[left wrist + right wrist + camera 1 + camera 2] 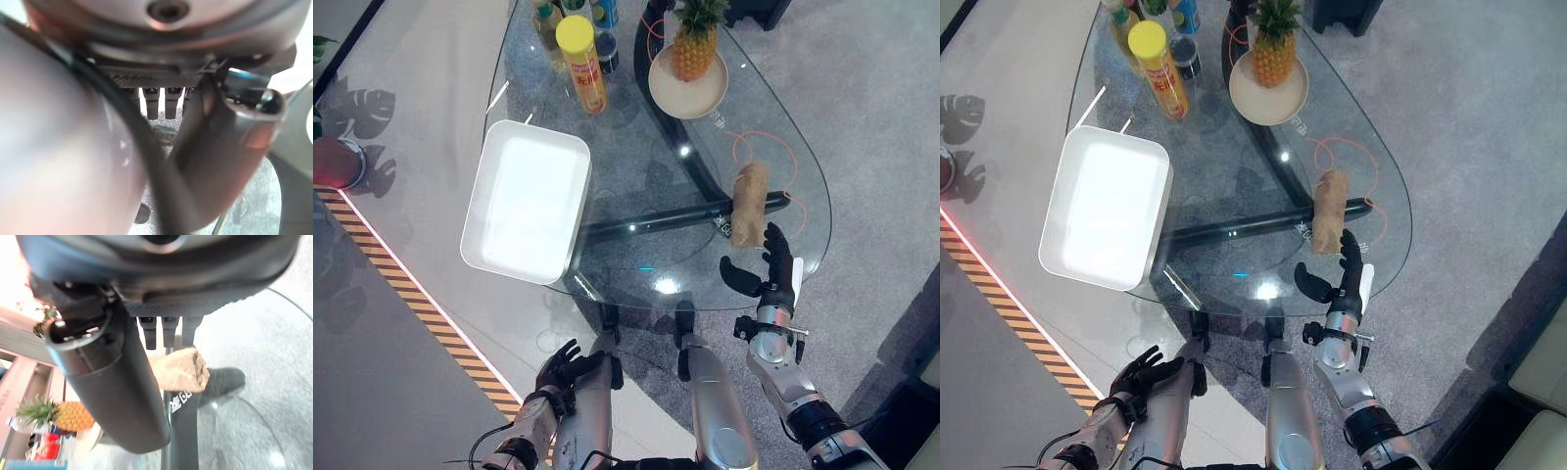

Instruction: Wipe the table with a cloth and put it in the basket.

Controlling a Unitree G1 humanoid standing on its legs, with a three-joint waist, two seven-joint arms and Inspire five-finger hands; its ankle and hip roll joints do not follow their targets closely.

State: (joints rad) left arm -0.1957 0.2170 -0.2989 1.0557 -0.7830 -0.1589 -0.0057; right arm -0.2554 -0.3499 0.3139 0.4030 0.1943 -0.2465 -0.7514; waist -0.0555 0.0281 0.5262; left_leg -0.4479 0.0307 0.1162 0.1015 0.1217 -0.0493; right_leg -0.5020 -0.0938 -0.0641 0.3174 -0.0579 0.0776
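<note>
I note the rolled tan cloth (750,203) lying on the glass table (626,264) near its right edge, untouched. My right hand (771,269) hovers just short of the cloth's near end, fingers straight and thumb spread, holding nothing. My left hand (564,368) hangs low, off the table's near edge, fingers loosely relaxed and empty. The white basket (527,201) sits on the table's left side, well apart from the cloth. A pineapple (693,39) on a plate (660,88) and a yellow-capped canister (581,64) stand at the far end.
</note>
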